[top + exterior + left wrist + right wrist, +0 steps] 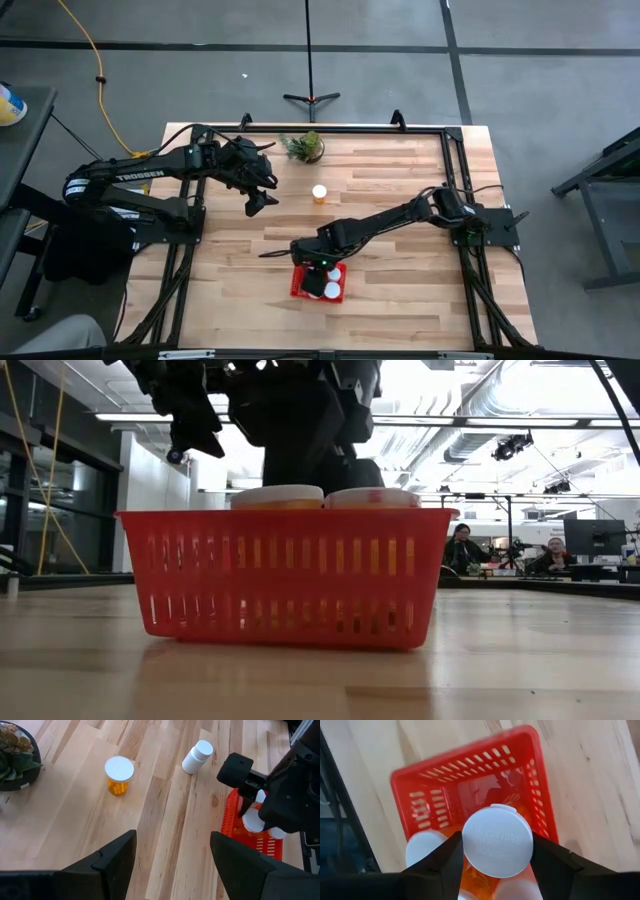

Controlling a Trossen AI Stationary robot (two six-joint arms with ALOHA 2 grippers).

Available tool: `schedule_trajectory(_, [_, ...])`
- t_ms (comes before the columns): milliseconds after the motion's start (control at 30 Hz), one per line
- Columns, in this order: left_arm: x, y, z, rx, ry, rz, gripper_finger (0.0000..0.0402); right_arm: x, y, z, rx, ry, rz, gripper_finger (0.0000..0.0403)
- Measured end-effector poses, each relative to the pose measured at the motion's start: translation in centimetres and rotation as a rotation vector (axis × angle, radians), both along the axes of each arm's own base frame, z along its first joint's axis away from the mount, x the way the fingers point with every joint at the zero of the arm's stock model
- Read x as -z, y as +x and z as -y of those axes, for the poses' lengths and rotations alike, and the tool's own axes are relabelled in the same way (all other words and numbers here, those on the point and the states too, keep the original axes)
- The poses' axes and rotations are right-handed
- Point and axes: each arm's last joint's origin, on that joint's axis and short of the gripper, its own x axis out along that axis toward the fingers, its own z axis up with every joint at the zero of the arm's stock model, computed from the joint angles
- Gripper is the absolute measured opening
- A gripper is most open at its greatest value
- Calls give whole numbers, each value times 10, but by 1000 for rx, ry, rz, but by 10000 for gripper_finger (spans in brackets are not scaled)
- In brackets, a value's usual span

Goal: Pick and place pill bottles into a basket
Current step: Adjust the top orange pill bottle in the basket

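Fingers of the right gripper [497, 851] pinch a bottle [497, 840] by its sides just under the white cap, holding it upright above the basket [432, 767]. We see at least two more capped bottles standing in the basket beneath it, one at [424, 849]; the low view shows two caps [277, 495] level with the red rim [285, 515].

Left gripper [172, 855] hovers well away near the table's far left side, fingers spread, nothing between them. Ahead of it on the wood stands one upright bottle [119, 775], and farther off another stands upright, close to the basket's far end. A potted plant [302, 147] sits near the table's back edge.

We judge the step in hand as lowering the held bottle into an open slot; two bottles remain on the table, so the job looks more than half done.

Handling, as we read it: bottles are light, rigid plastic, smooth-walled, so likely slippery under a weak pinch. Best hold is across the body just below the cap, where the lip stops sliding. The farther one could tip if nudged; we would close across its width, not along it. The basket looks light and may shift if bumped.
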Motion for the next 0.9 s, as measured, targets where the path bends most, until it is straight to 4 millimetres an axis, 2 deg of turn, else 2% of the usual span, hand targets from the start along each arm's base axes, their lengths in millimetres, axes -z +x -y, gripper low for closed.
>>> schedule_trajectory(233, [0,0,0,0,-1,-4,287,-10,-9,4,17,-65,-25,201])
schedule_trajectory(433, [1,-1,0,0,-2,-7,287,-10,-11,5,20,-89,-44,198])
schedule_trajectory(900, [0,0,0,1,-1,-7,287,-11,-11,4,-3,-78,-33,251])
